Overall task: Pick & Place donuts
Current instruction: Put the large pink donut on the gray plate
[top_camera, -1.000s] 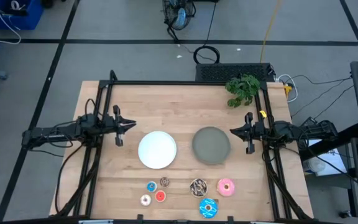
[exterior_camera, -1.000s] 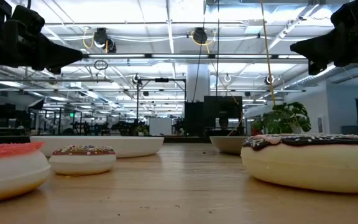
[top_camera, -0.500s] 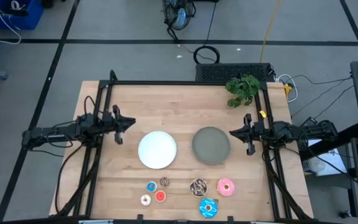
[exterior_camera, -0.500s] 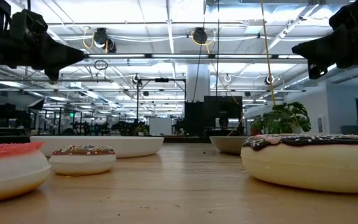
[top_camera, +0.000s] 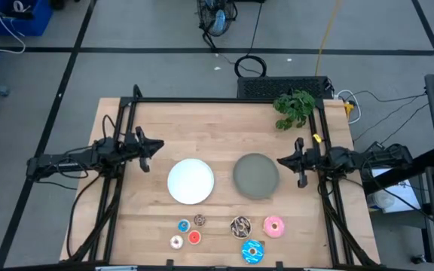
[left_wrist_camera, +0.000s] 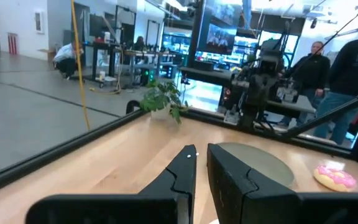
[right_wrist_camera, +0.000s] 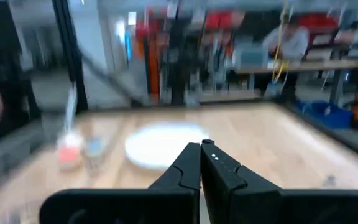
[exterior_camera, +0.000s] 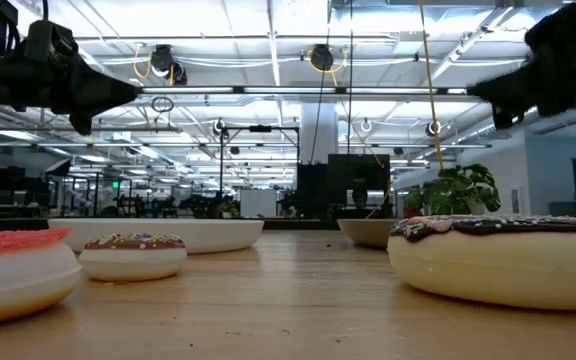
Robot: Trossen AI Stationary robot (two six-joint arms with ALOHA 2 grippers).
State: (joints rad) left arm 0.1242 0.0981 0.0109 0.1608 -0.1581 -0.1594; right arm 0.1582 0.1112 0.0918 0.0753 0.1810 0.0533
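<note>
Seven donuts lie flat along the table's near edge. The tiny ones are blue (top_camera: 183,225), brown (top_camera: 200,220), white (top_camera: 176,242) and red (top_camera: 194,238). The larger ones are brown sprinkled (top_camera: 240,225), pink (top_camera: 274,226) and blue sprinkled (top_camera: 252,251). My left gripper (top_camera: 157,145) hovers slightly open above the table, left of the white plate (top_camera: 191,181). My right gripper (top_camera: 280,159) hovers shut just right of the grey plate (top_camera: 256,175). In the left wrist view the pink donut (left_wrist_camera: 334,177) shows beyond the grey plate (left_wrist_camera: 253,158).
A potted plant (top_camera: 294,108) stands at the far right corner. A black frame (top_camera: 224,100) runs along the table's edges. Bare wood lies between the plates and the donuts. People stand in the room beyond the table (left_wrist_camera: 347,68).
In the low view the left gripper has kept about its height and the right one has risen a little. The right one has tipped slightly, and its wrist view is blurred by motion. The donuts and plates have stayed where they were.
</note>
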